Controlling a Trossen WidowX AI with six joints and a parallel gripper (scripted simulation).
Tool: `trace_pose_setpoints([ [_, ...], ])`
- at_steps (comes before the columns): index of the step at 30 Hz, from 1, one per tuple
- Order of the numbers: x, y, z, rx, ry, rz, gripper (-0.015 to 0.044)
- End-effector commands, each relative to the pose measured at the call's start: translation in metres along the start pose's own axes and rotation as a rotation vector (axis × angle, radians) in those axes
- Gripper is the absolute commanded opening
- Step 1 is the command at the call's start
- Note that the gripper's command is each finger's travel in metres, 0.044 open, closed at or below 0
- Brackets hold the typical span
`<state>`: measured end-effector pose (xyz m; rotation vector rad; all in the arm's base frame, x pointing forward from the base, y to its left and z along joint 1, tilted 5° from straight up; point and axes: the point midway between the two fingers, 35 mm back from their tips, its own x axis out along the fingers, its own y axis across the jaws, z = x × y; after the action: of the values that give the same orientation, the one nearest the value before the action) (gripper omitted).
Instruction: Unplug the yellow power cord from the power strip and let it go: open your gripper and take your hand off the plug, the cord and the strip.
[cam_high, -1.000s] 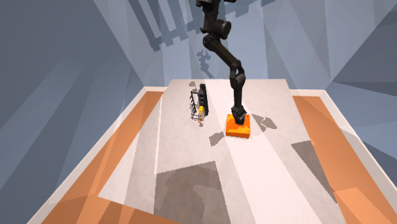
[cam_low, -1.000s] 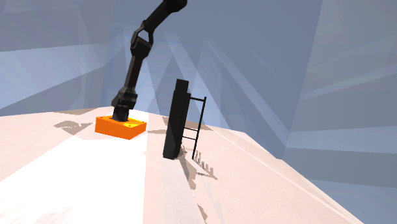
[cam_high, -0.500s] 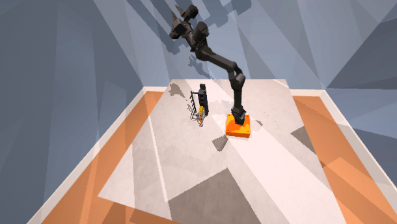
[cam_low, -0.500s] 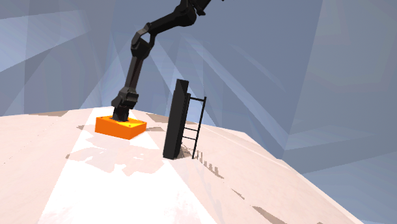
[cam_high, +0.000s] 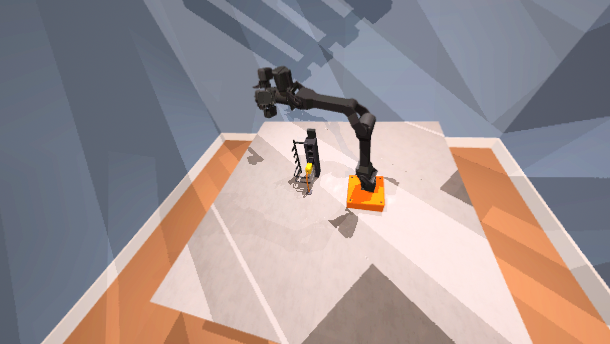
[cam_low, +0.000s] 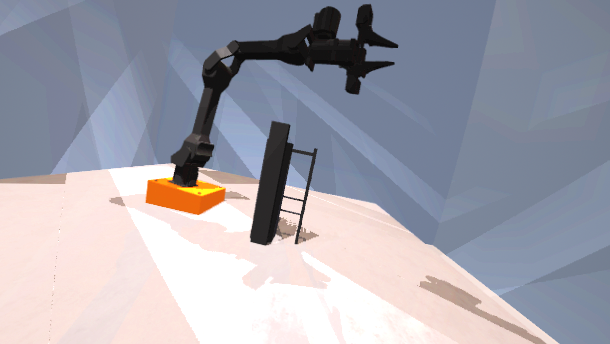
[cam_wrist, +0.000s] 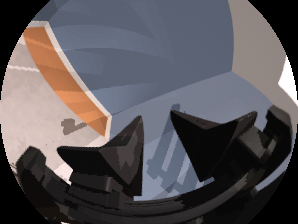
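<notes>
The black power strip (cam_high: 317, 159) (cam_low: 270, 185) stands upright on the table. A small yellow plug (cam_high: 309, 168) is at the strip's lower part in the top view, with a thin orange-yellow cord (cam_high: 308, 184) running down from it to the table. How deep the plug sits in the strip is too small to tell; it is hidden in the exterior view. My gripper (cam_high: 265, 96) (cam_low: 395, 55) (cam_wrist: 156, 116) is partly open and empty. It is high above the table, well above and beyond the strip, touching nothing, and points away from the arm's base.
A thin black ladder-like frame (cam_high: 295, 155) (cam_low: 308, 190) stands upright beside the strip, joined to it by thin bars. The orange base block (cam_high: 365, 204) (cam_low: 172, 198) of the arm is on the strip's other side. The pale table (cam_high: 250, 250) has an orange floor (cam_high: 505, 250) around it.
</notes>
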<state>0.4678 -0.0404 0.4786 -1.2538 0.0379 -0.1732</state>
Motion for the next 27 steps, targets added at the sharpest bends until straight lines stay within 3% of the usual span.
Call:
trace_pose_setpoints([
  [1,-0.002,0.067,0.003,-0.056,0.001,0.23,0.016],
  [9,-0.047,0.193,0.005,-0.178,-0.009,0.714,0.016],
  [16,-0.126,0.28,-0.001,-0.301,-0.029,1.16,0.016],
  [22,-0.208,0.322,-0.012,-0.409,-0.045,1.539,0.016],
  [27,-0.218,0.325,-0.014,-0.421,-0.047,1.581,0.016],
])
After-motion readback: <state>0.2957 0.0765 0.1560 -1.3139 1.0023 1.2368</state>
